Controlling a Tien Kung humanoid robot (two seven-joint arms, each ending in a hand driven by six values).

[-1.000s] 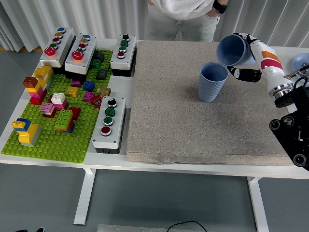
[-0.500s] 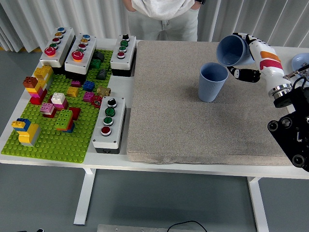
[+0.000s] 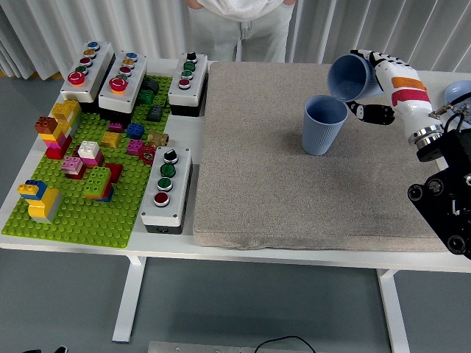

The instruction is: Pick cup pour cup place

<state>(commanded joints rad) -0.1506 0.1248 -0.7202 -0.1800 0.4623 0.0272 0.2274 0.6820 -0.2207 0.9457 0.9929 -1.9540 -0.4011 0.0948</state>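
The tilted blue ribbed plastic cup (image 3: pixel 349 77) is held in the white-and-black right hand (image 3: pixel 377 87), raised above the mat with its open mouth turned down and to the left, toward the upright blue ribbed cup (image 3: pixel 323 125) standing just below and left of the hand. The fingers are wrapped round the tilted cup's body, near its mouth, with the fingertips reaching the rim.

Both cups look light, stiff and thin-walled; the ribbing should give the fingers some purchase, but an empty cup of this kind probably tips at a small knock. The held rim is close above the standing cup's rim, whether touching I cannot tell, and nothing can be seen falling between them.

The standing cup rests on the grey textured fabric mat (image 3: pixel 294 206), which should keep it from sliding. Well to the left of the hand lie a green building-block baseplate (image 3: pixel 81 213) and grey push-button boxes (image 3: pixel 165 187). A person in pale clothing (image 3: pixel 239 29) stands at the far side — hands out of view.
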